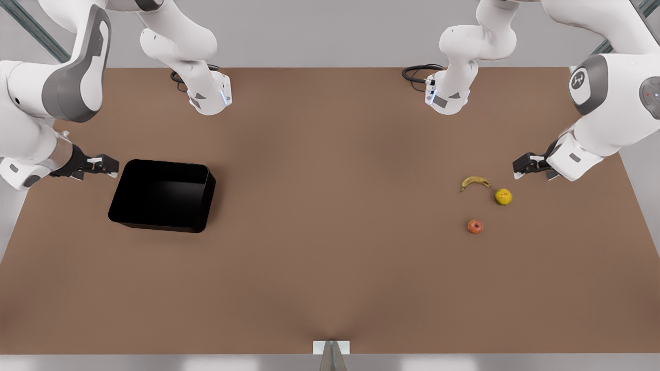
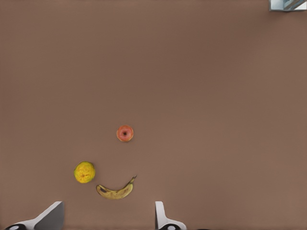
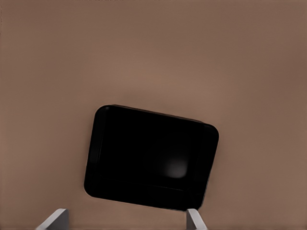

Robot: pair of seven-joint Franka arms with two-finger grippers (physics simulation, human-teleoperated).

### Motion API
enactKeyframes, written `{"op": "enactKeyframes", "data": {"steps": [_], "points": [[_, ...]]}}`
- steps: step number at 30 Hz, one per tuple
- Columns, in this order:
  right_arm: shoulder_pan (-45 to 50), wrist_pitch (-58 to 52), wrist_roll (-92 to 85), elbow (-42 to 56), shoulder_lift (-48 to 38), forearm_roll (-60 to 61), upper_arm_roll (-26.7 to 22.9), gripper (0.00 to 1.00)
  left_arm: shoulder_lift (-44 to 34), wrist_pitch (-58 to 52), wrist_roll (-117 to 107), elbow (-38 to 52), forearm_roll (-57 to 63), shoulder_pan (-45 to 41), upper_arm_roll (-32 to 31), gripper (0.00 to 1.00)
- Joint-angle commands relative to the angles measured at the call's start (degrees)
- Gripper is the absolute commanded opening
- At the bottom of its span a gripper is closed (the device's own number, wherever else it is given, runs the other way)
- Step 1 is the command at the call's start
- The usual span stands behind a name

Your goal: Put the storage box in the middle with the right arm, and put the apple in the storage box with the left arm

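left gripper jaws apart, near apple | right gripper jaws seemingly apart, beside storage box

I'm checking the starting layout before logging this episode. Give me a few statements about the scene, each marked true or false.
1. The storage box is empty. True.
2. The apple lies inside the storage box. False: it sits on the table, far from the box, on the front view's right.
3. The right tool hovers open beside the storage box, holding nothing. True.
4. The banana rests on top of the yellow-green fruit. False: they lie side by side, apart.
5. The left tool grips the apple. False: it is open and empty, near the fruits.
6. The storage box stands on the front view's left, not in the middle. True.
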Motion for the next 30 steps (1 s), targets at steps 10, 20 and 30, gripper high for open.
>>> {"op": "enactKeyframes", "data": {"steps": [10,20,30], "points": [[-3.8,28.4,0.4,-35.1,-0.8,-0.1,-1.0,1.00,14.1,0.5,-50.3,1.1,-24.9,2.5,0.2,1.00],[-4.5,37.7,-7.3,-42.6,1.3,0.2,-13.5,1.00,37.9,-4.3,-44.1,-0.3,-67.3,10.3,5.8,1.00],[-6.2,43.3,-7.5,-43.9,10.2,0.4,-15.1,1.00,39.8,-5.3,-38.7,-4.7,-64.0,10.3,9.1,1.00]]}}
